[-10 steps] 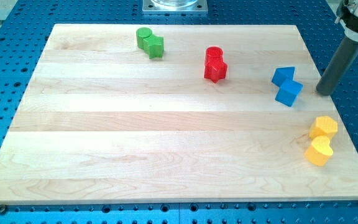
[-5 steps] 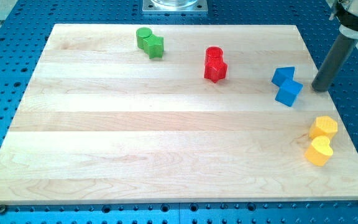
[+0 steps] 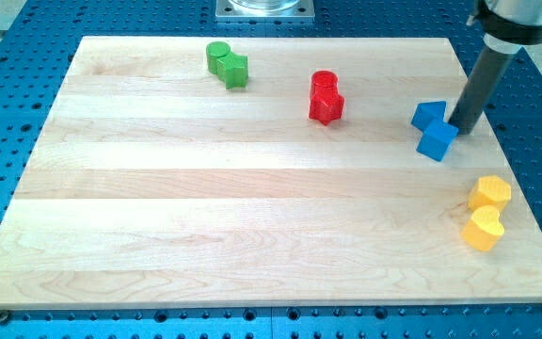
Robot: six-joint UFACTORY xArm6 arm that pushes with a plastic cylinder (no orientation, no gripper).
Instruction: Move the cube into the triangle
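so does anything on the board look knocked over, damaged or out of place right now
Nothing stands out. The blocks sit in four tidy pairs: green at the view's top left, red near the middle top, blue cube with blue triangle at the right, yellow lower right. My tip is at the blue pair's right edge.

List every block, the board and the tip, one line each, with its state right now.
blue cube: flat, touching blue triangle
blue triangle: flat, at the cube's upper left
my tip: down, at the cube's upper right
red blocks: paired
green blocks: paired
yellow blocks: paired
board: level
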